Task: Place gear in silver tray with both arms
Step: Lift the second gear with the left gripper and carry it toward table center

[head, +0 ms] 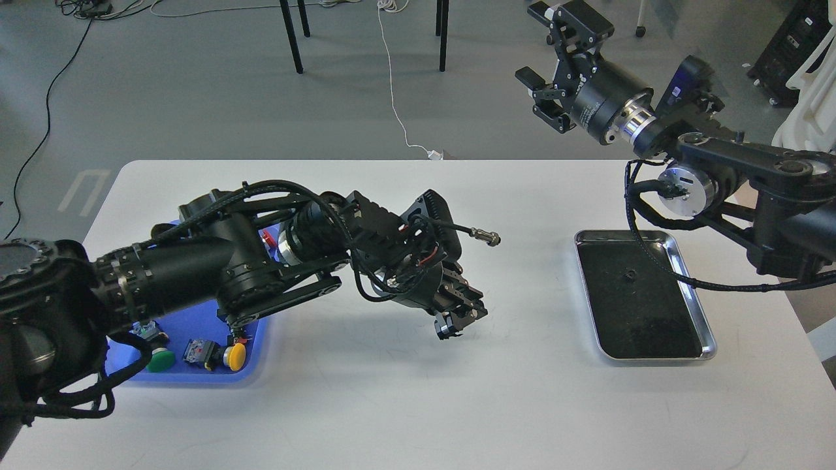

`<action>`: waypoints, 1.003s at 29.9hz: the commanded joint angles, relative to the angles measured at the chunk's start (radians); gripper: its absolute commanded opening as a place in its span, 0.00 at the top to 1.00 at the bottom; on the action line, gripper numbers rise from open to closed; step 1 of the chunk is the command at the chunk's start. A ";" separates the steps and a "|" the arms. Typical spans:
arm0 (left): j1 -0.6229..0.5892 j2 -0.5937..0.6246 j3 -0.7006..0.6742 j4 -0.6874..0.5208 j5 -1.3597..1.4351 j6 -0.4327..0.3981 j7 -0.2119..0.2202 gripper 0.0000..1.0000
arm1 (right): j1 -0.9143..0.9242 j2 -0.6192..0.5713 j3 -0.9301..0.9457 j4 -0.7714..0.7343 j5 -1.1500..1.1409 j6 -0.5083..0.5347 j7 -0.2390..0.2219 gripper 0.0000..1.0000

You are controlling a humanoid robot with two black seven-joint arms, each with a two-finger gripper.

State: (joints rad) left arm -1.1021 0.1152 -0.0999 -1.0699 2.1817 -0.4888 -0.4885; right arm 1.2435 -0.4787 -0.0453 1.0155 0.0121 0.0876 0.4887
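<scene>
The gear cannot be picked out for certain: a tiny dark speck [630, 275] sits on the floor of the silver tray [693, 282] at the table's right side, and whether that is one I cannot tell. From the head view, the left gripper [457, 320] hangs low over the bare white table [418, 391], between the blue tray [196, 326] of push buttons and the silver one, pointing down; it is too dark to tell whether its fingers are closed or holding anything. If it carries a gear, this looks like the carry across, and the next move calls for travel rightward to the silver tray. The right gripper [555, 78] is raised beyond the table's far edge, fingers spread and empty, its arm bent above the tray.
</scene>
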 commanded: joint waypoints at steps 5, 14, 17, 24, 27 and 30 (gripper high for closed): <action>0.010 -0.103 0.042 0.080 0.000 0.000 0.000 0.81 | -0.007 -0.001 -0.010 -0.002 0.000 -0.002 0.000 0.04; 0.015 -0.115 0.049 0.165 0.000 0.000 0.000 0.80 | -0.013 -0.001 -0.011 -0.003 -0.001 -0.003 0.000 0.04; 0.013 -0.115 0.084 0.200 0.000 0.000 0.000 0.80 | -0.022 -0.001 -0.011 -0.003 -0.001 -0.003 0.000 0.04; 0.015 -0.115 0.086 0.260 0.000 0.000 0.000 0.80 | -0.029 -0.003 -0.011 -0.003 -0.001 -0.003 0.000 0.04; 0.016 -0.115 0.086 0.283 0.000 0.000 0.000 0.80 | -0.032 -0.003 -0.011 -0.003 -0.001 -0.003 0.000 0.04; 0.018 -0.115 0.086 0.285 0.000 0.000 0.000 0.79 | -0.035 -0.004 -0.011 -0.003 -0.001 -0.003 0.000 0.04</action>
State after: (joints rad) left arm -1.0863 0.0000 -0.0138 -0.7900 2.1816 -0.4887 -0.4887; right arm 1.2111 -0.4818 -0.0568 1.0129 0.0106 0.0842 0.4886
